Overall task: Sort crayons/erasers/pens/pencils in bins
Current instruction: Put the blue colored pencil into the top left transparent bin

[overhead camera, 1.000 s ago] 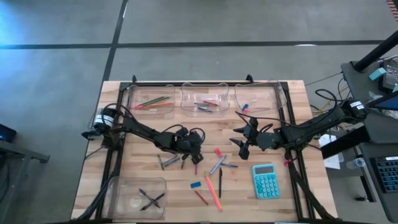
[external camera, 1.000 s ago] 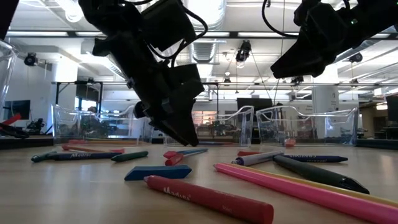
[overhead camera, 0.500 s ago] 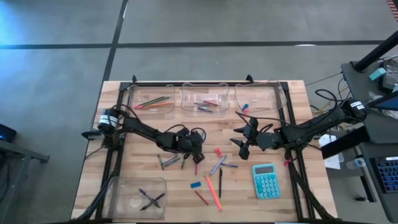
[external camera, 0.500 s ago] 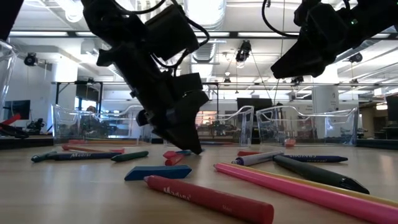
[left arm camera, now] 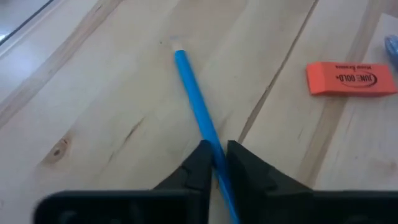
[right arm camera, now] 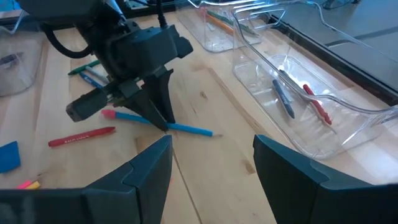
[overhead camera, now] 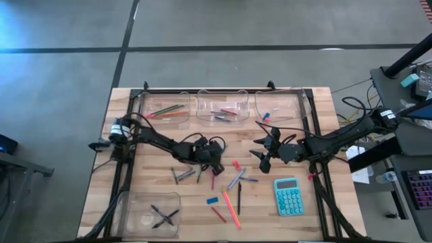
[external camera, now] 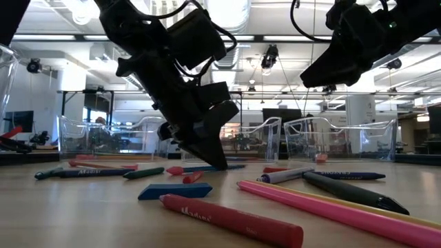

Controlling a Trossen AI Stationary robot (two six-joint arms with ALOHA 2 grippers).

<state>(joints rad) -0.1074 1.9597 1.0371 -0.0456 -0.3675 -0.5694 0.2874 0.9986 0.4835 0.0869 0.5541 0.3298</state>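
Left wrist view: left gripper clamped on a blue pencil lying on the table.
Just beyond: orange eraser, apart from the fingers.
Right gripper: fingers spread, nothing between them, hovering.
Farther: bins past both grippers.

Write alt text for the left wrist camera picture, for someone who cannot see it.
Two dark fingers of the left gripper are closed on a thin blue pencil lying on a light wooden table. An orange-red eraser lies nearby on the wood, apart from the pencil.
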